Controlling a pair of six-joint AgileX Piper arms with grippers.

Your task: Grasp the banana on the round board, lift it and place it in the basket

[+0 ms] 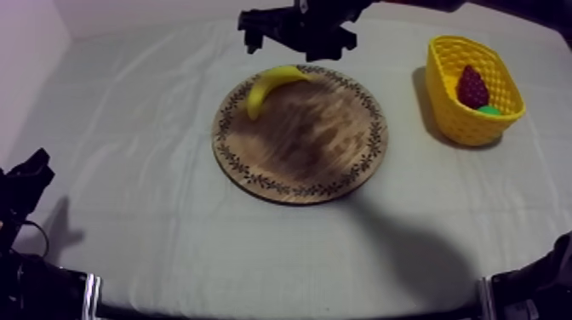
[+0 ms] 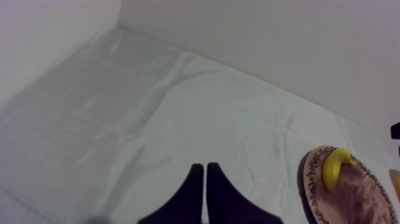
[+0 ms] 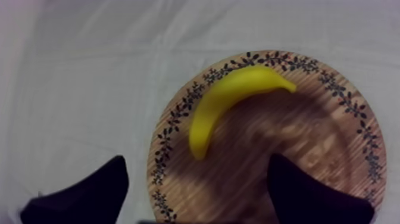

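Nearest, my left gripper rests low at its own side of the table, its fingers lying together as a narrow wedge with nothing between them. It is well apart from the work, which I judge leaves the reach free for the other arm. Beyond it the grey-white cloth runs to the round wooden board in the middle. The banana lies on the board's far left part, its curve roughly following the patterned rim, not yet lifted. At the right, well apart from the board, stands the yellow basket, holding a small red fruit and something green beside it, perhaps a pear, though too little of it is visible to tell. Farthest, the right gripper hangs over the board's far rim above the banana, fingers spread wide and holding nothing, one fingertip over the cloth and the other over the wood, the banana's near end lying between them: a stance for coming down on it, I judge

From above that gripper reads as one dark mass, so the finger spread is taken from the right wrist view. The top view supplies the basket's place and the carry to it; the left wrist view gives the board at a slant, the banana toward its farther end
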